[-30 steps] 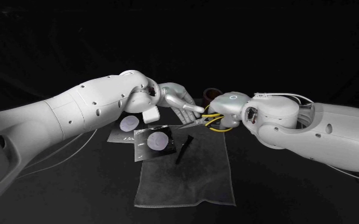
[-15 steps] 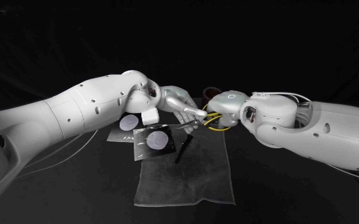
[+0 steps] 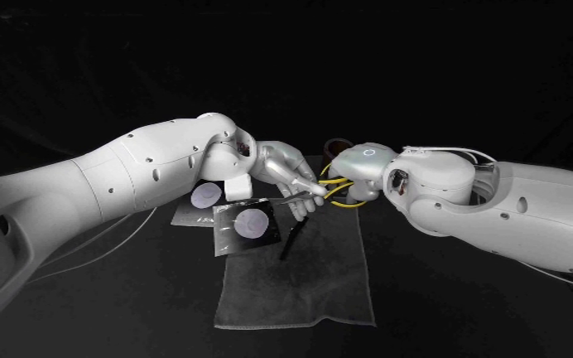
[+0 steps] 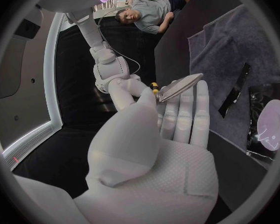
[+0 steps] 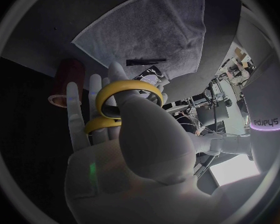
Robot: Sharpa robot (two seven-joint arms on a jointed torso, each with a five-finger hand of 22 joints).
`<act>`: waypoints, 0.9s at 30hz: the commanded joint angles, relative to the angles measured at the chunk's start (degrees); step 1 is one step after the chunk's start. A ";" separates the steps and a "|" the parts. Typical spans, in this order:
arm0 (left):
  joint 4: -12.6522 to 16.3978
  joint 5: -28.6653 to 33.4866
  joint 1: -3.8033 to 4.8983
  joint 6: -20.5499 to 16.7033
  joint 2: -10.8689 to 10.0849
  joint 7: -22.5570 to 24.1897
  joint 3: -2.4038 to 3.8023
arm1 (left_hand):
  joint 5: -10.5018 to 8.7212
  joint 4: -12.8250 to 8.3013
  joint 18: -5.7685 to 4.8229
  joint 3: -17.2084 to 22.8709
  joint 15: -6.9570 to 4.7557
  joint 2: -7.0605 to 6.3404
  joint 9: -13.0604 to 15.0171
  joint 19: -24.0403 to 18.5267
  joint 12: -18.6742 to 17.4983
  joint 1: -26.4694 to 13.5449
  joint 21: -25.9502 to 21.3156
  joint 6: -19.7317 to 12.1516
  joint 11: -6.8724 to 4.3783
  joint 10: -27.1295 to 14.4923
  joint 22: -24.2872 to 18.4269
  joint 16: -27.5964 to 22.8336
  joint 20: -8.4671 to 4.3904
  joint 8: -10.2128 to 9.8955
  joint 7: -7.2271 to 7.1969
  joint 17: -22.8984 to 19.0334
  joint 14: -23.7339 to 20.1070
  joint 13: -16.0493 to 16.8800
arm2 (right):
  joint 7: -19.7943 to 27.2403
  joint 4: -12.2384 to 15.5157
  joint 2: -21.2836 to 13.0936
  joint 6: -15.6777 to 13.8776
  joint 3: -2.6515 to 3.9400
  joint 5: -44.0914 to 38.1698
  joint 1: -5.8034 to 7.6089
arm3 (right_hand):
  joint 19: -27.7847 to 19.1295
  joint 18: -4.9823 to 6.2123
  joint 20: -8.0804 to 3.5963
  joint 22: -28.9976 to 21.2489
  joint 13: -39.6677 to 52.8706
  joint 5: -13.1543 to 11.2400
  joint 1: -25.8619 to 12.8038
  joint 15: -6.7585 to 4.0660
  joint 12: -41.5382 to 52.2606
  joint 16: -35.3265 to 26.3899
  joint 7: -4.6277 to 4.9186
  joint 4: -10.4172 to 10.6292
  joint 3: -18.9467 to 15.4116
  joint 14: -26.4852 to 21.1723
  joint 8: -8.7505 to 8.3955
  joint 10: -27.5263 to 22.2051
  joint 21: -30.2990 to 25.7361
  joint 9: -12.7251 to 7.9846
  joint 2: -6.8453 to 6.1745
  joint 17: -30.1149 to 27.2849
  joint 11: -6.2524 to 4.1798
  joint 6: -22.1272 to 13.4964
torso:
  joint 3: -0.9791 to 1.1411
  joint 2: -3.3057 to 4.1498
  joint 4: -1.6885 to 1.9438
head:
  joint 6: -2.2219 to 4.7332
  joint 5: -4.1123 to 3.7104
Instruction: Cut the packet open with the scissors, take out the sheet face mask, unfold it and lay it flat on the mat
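Right hand (image 3: 358,166) grips yellow-handled scissors (image 3: 337,194), fingers through the loops. Long axis runs across the table, blades pointing at left hand (image 3: 286,174). Left fingers stretched flat, blades at the fingertips; can't tell if it pinches them. Packet (image 3: 246,225) lies flat on mat (image 3: 299,283) far-left corner, near blade tips. Packet print too small to read.

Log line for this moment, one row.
right hand: holds scissors | left hand: fingertips at blades, grip unclear | packet: on mat corner
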 commanded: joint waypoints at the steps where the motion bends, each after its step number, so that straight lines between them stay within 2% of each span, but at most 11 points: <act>1: 0.30 0.87 0.08 2.55 0.28 0.39 0.03 | 0.17 -0.34 0.61 1.64 -0.25 -0.04 0.07 0.70 -0.37 2.51 0.58 0.87 -0.27 0.97 0.14 0.40 -0.16 -0.08 -0.29 0.38 0.71 -0.11 | -0.42 -0.01 -0.01 -0.71 0.06 -1.18 0.07 | 1.36 5.20 -1.27 0.05 0.00 -0.19 -2.65 0.05 -0.09 -0.23 1.12 -0.10 0.30 0.48 0.38 1.07 0.23 -0.05 4.14 -0.06 -0.53 1.57 | 0.02 -0.02 -0.03 | -0.02 0.00; 8: 0.43 0.03 0.07 2.44 0.37 0.96 0.01 | 0.17 -0.26 0.54 8.17 -0.98 -1.51 0.80 2.02 -1.16 7.61 1.85 2.64 -0.96 3.70 0.68 0.94 -1.26 0.36 -0.82 1.54 2.17 -0.17 | -0.34 0.24 0.05 -0.84 0.06 -1.20 0.06 | 1.36 5.20 -1.27 0.05 0.00 -0.19 -2.65 0.05 -0.09 -0.23 1.12 -0.10 0.30 0.48 0.38 1.07 0.23 -0.05 4.14 -0.06 -0.53 1.57 | -0.01 -0.02 0.00 | -0.05 0.00; 10: 0.45 -0.25 0.07 2.11 0.39 1.23 0.00 | 0.17 -0.15 0.49 11.52 -1.37 -2.00 1.38 2.56 -1.24 8.17 2.68 3.13 -1.30 5.02 1.13 1.23 -1.82 0.80 -1.09 2.06 3.08 -0.12 | -0.29 0.30 0.04 -0.85 0.06 -1.20 0.05 | 1.39 5.19 -1.29 0.09 -0.01 -0.19 -2.72 0.05 -0.11 -0.24 1.12 -0.10 0.36 0.50 0.38 1.09 0.28 -0.07 4.09 -0.08 -0.53 1.59 | -0.02 -0.03 -0.01 | -0.05 0.07; 13: 0.47 -0.80 0.07 1.41 0.41 1.58 -0.02 | 0.12 0.03 0.40 15.62 -1.60 -3.02 2.18 2.76 -1.46 6.94 3.61 3.33 -1.49 6.18 1.67 1.42 -2.20 1.23 -1.25 2.70 3.81 -0.09 | -0.17 0.34 -0.02 -0.91 0.06 -1.19 0.05 | 1.37 5.15 -1.29 0.12 -0.03 -0.19 -2.88 0.09 -0.16 -0.30 1.12 -0.09 0.40 0.45 0.34 1.05 0.32 -0.11 3.96 -0.12 -0.50 1.55 | -0.03 -0.04 0.00 | -0.09 0.08; 15: 0.46 -0.96 0.07 0.90 0.40 1.58 -0.06 | 0.02 -0.07 0.34 19.46 -1.74 -4.56 3.07 2.64 -1.77 5.07 4.40 3.28 -1.61 6.85 2.16 1.53 -2.38 1.63 -1.37 3.35 4.17 -0.06 | -0.05 0.37 -0.11 -1.25 0.06 -1.16 0.05 | 0.85 5.03 -1.18 0.07 -0.10 -0.18 -3.46 0.31 -0.40 -0.65 1.06 -0.13 0.51 -0.04 0.07 0.69 0.09 -0.34 3.63 -0.33 -0.42 1.17 | -0.05 -0.04 -0.01 | -0.09 0.11; 17: 0.34 -0.44 0.07 0.61 0.38 1.13 -0.15 | 0.07 -0.29 0.34 23.36 -1.89 -5.52 4.01 2.60 -1.91 2.88 5.18 3.29 -1.78 7.50 2.63 1.77 -2.54 2.05 -1.47 4.02 4.52 0.03 | 0.07 0.48 -0.28 -1.82 0.06 -1.06 0.05 | -0.84 4.90 -0.61 -0.45 -0.25 -0.22 -4.39 1.03 -0.74 -1.65 1.17 -0.11 0.93 -1.77 -0.57 -0.96 -1.10 -0.94 3.22 -0.97 -0.02 0.05 | -0.03 -0.02 0.01 | -0.08 0.11; 18: 0.27 -0.12 0.07 0.62 0.38 0.88 -0.19 | 0.10 -0.66 0.23 27.03 -1.87 -6.66 4.86 2.36 -2.20 0.77 5.82 3.20 -1.87 7.72 3.04 1.81 -2.60 2.32 -1.38 4.57 4.55 0.04 | 0.12 0.53 -0.35 -2.11 0.06 -0.95 0.05 | -1.26 4.89 -0.40 -0.63 -0.27 -0.22 -4.62 1.26 -0.74 -1.86 1.19 -0.11 1.06 -2.35 -0.70 -1.58 -1.46 -1.14 3.13 -1.19 0.07 -0.31 | -0.03 -0.03 0.02 | -0.09 0.09; 20: 0.17 0.57 0.07 0.46 0.35 0.24 -0.29 | 0.14 -1.55 0.32 29.06 -2.03 -7.80 5.38 2.28 -2.14 -0.34 6.28 3.16 -1.87 8.25 3.33 1.90 -2.72 2.48 -1.60 4.91 4.74 0.14 | 0.27 0.65 -0.52 -2.84 0.06 -0.70 0.05 | -2.89 4.78 0.29 -1.31 -0.29 -0.22 -5.15 2.01 -0.70 -1.98 1.11 -0.13 1.42 -4.22 -0.81 -3.37 -2.83 -1.73 2.94 -1.89 0.16 -1.49 | -0.01 -0.05 0.02 | -0.02 0.13; 21: 0.12 0.91 0.07 0.41 0.35 -0.17 -0.34 | 0.02 -2.50 0.28 31.75 -2.01 -8.81 6.05 2.07 -2.32 -2.28 6.84 3.08 -2.06 8.46 3.69 1.86 -2.77 2.62 -1.49 5.28 4.79 0.16 | 0.39 0.73 -0.63 -3.26 0.06 -0.43 0.05 | -3.83 4.83 0.69 -1.77 -0.28 -0.22 -5.34 2.32 -0.66 -1.91 1.13 -0.15 1.75 -4.74 -0.76 -3.90 -3.70 -2.02 2.81 -2.23 0.17 -1.86 | 0.00 -0.05 0.02 | 0.00 0.12; 23: 0.07 1.27 0.07 0.45 0.35 -0.64 -0.38 | 0.13 -3.16 0.30 33.09 -2.06 -9.04 6.42 1.91 -2.37 -3.31 7.12 3.07 -1.88 8.61 3.88 1.84 -2.79 2.72 -1.63 5.48 4.84 0.19 | 0.55 0.82 -0.75 -3.74 0.06 -0.02 0.05 | -5.04 4.85 1.16 -2.31 -0.32 -0.23 -5.60 2.64 -0.72 -1.93 1.19 -0.12 1.99 -5.38 -0.85 -4.71 -4.75 -2.41 2.49 -2.60 0.34 -2.53 | -0.02 -0.05 0.04 | -0.01 0.09; 27: -0.16 2.32 0.07 0.52 0.45 -2.62 -0.53 | 0.16 -4.67 0.34 36.45 -2.17 -9.46 7.55 1.72 -2.43 -7.21 7.91 3.13 -2.03 9.20 4.36 1.86 -2.79 2.99 -1.79 6.09 5.25 0.32 | 1.62 1.31 -1.29 -6.25 0.06 1.77 0.05 | -7.60 4.95 2.91 -3.72 -0.31 -0.24 -6.87 4.19 -0.71 -1.95 0.66 -0.09 2.68 -7.90 -0.74 -7.48 -7.31 -3.84 1.11 -3.95 -0.12 -4.42 | 0.02 -0.04 0.01 | -0.03 0.14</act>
